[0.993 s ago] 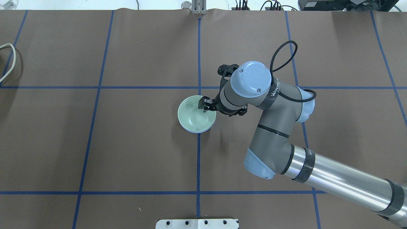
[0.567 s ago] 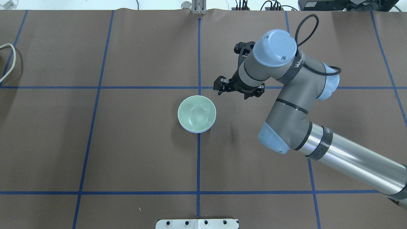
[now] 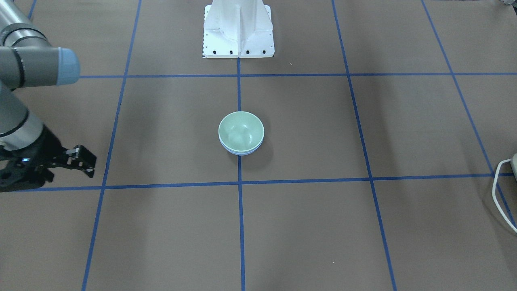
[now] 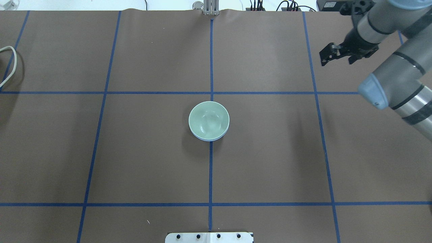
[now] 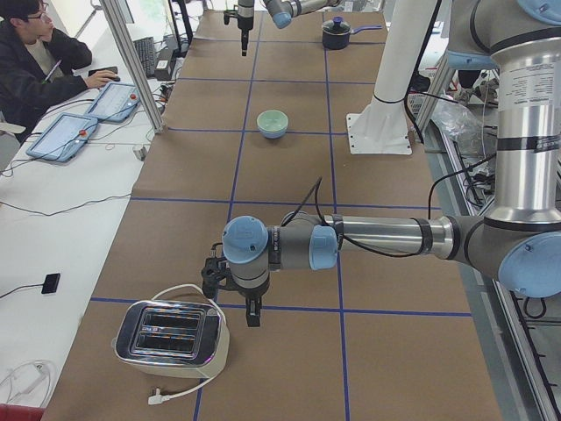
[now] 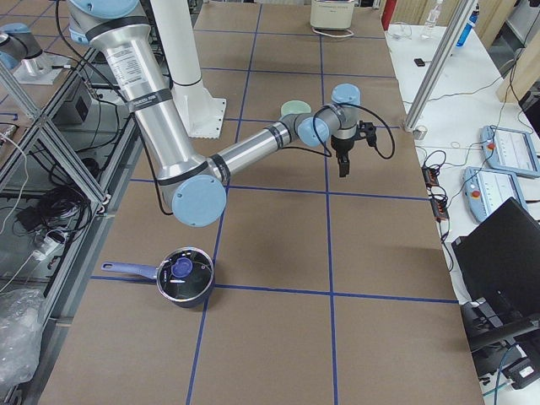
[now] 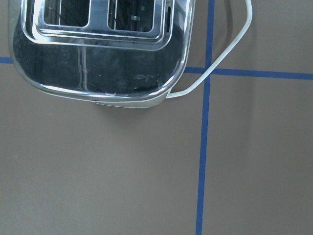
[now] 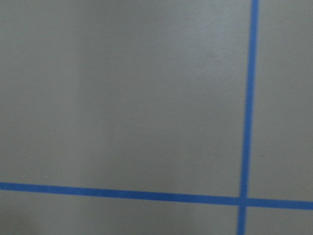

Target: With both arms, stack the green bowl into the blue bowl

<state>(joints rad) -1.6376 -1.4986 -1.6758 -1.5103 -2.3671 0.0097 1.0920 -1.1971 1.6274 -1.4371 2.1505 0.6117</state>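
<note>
The green bowl (image 4: 208, 119) sits nested inside the blue bowl (image 4: 211, 139) at the table's centre, and only a thin blue sliver shows under its rim. The stack also shows in the front view, green bowl (image 3: 240, 131) over blue bowl (image 3: 241, 153). My right gripper (image 4: 325, 55) is open and empty, far from the bowls near the table's back right; it also shows in the front view (image 3: 87, 161). My left gripper (image 5: 252, 316) shows only in the exterior left view, beside the toaster, far from the bowls. I cannot tell whether it is open or shut.
A chrome toaster (image 5: 171, 338) with a white cable (image 4: 8, 64) stands at the table's left end. A dark pot with a lid (image 6: 186, 274) stands at the right end. The white pedestal (image 3: 238, 28) is at the robot's side. An operator (image 5: 35, 61) sits across the table.
My right gripper was at the green bowl's rim, let go, and has moved up and away to the back right. The stacked bowls have stayed in place.
</note>
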